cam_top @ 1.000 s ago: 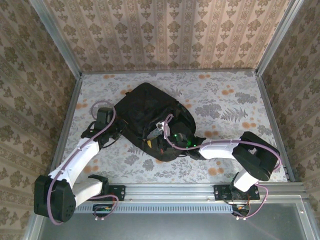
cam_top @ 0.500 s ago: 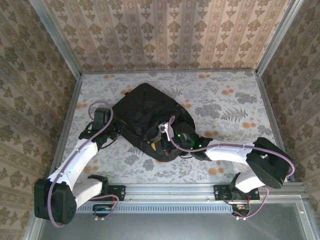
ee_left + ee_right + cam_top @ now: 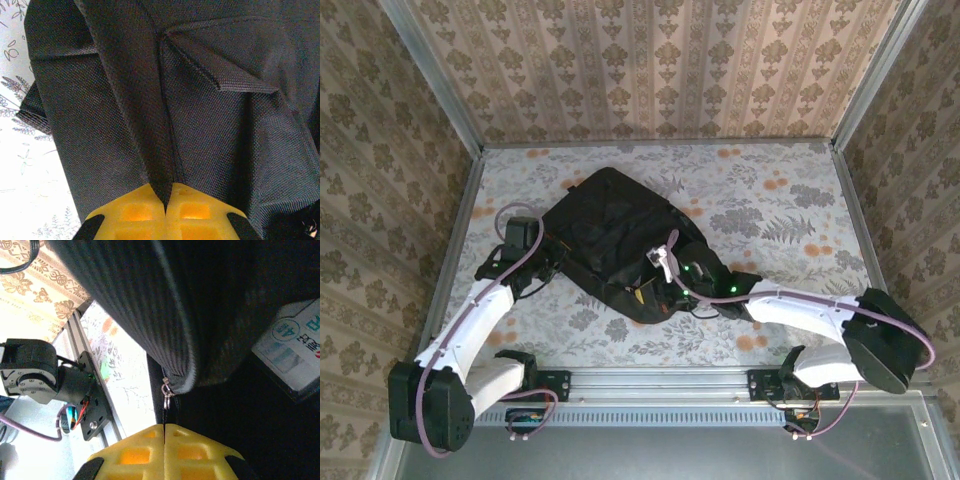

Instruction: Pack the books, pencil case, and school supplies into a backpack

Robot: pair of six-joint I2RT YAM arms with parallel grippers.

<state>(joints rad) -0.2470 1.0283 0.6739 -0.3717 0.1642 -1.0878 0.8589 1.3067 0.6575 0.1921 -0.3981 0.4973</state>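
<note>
The black backpack [image 3: 610, 235] lies on the floral table between both arms. My left gripper [image 3: 556, 263] is at its left edge, and in the left wrist view its yellow fingers [image 3: 135, 212] are shut on a raised fold of the backpack fabric [image 3: 160, 125]. My right gripper [image 3: 658, 290] is at the bag's near opening, shut on the cord of the zipper pull [image 3: 166, 390]. Its yellow fingers show at the opening. A white label with teal print [image 3: 292, 347] lies inside; I cannot tell what it belongs to. The books, pencil case and school supplies are otherwise hidden.
The aluminium rail [image 3: 660, 380] with the arm bases runs along the near table edge. Patterned walls [image 3: 650, 60] close in the back and both sides. Bare floral table [image 3: 800, 200] lies right of the bag. In the right wrist view, a black arm motor [image 3: 30, 372] stands by the rail.
My right arm has swung its elbow out to the right and the gripper has drawn rightward with the zipper cord. The left gripper has shifted slightly left, still holding the fabric.
</note>
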